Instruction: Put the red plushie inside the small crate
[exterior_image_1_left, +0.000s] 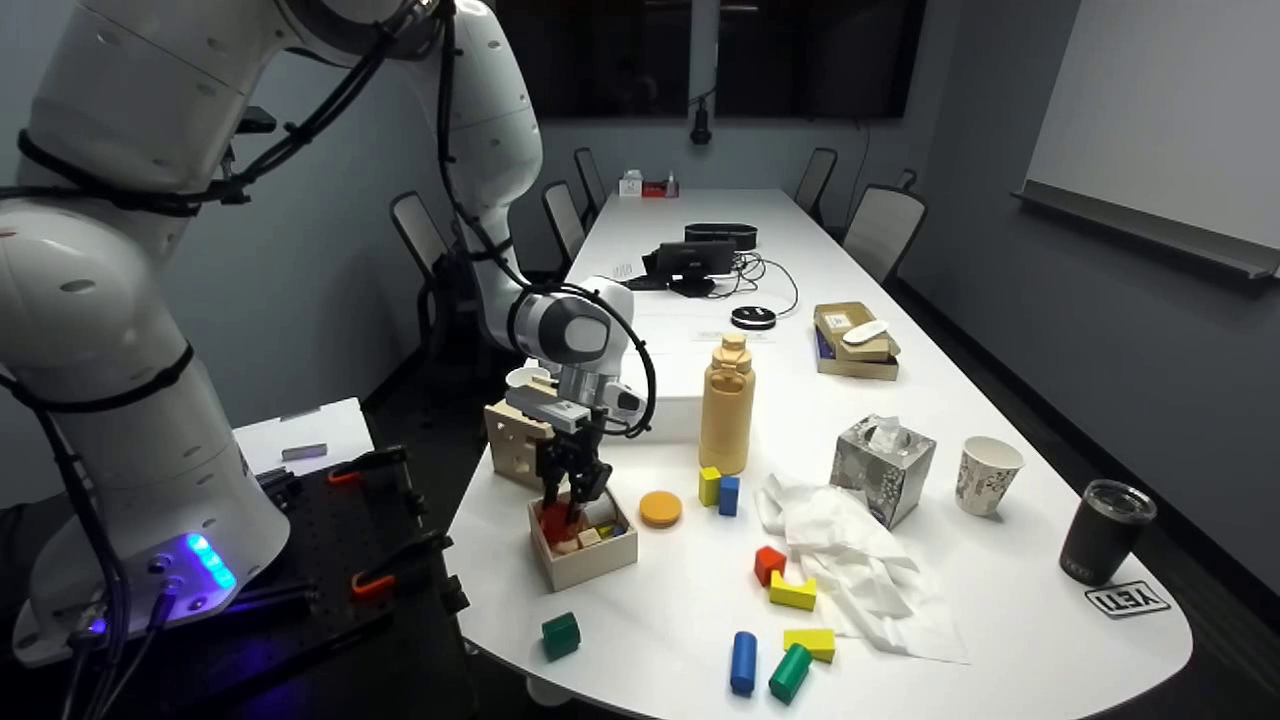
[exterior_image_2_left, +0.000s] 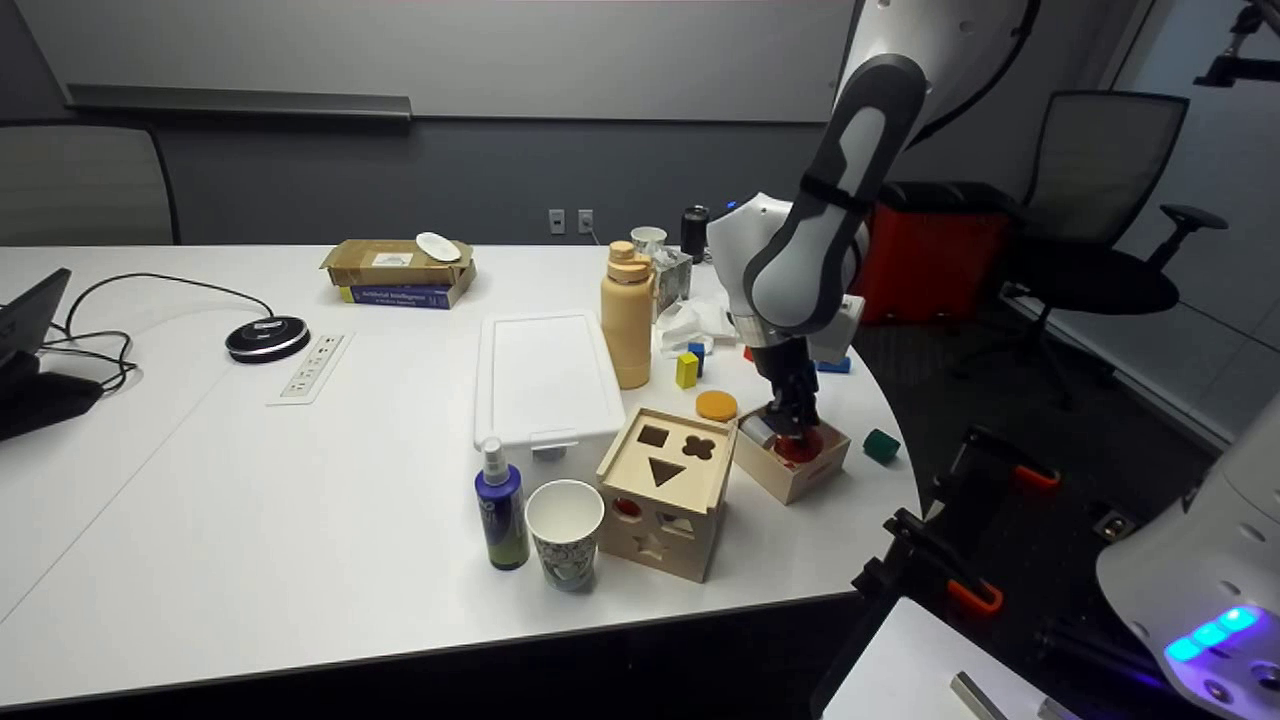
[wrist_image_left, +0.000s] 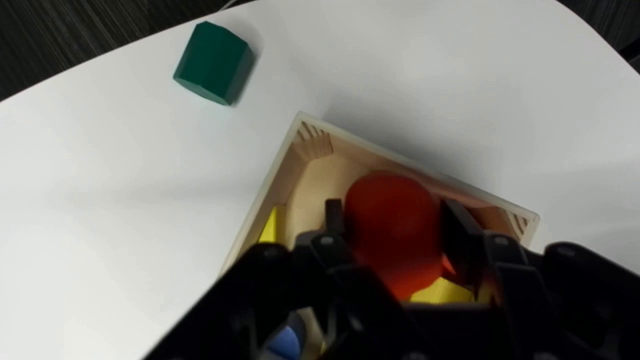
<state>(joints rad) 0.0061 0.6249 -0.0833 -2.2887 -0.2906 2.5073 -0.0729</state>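
Note:
The red plushie (wrist_image_left: 392, 235) is between my gripper's fingers (wrist_image_left: 392, 220) in the wrist view, with a finger touching each side. It is down inside the small light-tan crate (wrist_image_left: 380, 148), near one end wall. Whether it rests on the crate's floor cannot be told. In both exterior views the gripper (exterior_image_1_left: 563, 502) points down into the crate (exterior_image_1_left: 595, 566), and the plushie (exterior_image_1_left: 555, 526) shows as red just inside the rim. The plushie (exterior_image_2_left: 800, 447) is partly hidden by the gripper (exterior_image_2_left: 795, 425) over the crate (exterior_image_2_left: 790, 486).
The crate also holds several things, including a yellow block (wrist_image_left: 270, 229). The wooden cube (exterior_image_2_left: 655, 520) stands beside the crate, with a paper cup (exterior_image_2_left: 565, 545) and a spray bottle (exterior_image_2_left: 502, 515). A green block (exterior_image_1_left: 561, 636), orange disc (exterior_image_1_left: 660, 508) and tan bottle (exterior_image_1_left: 727, 415) stand around it.

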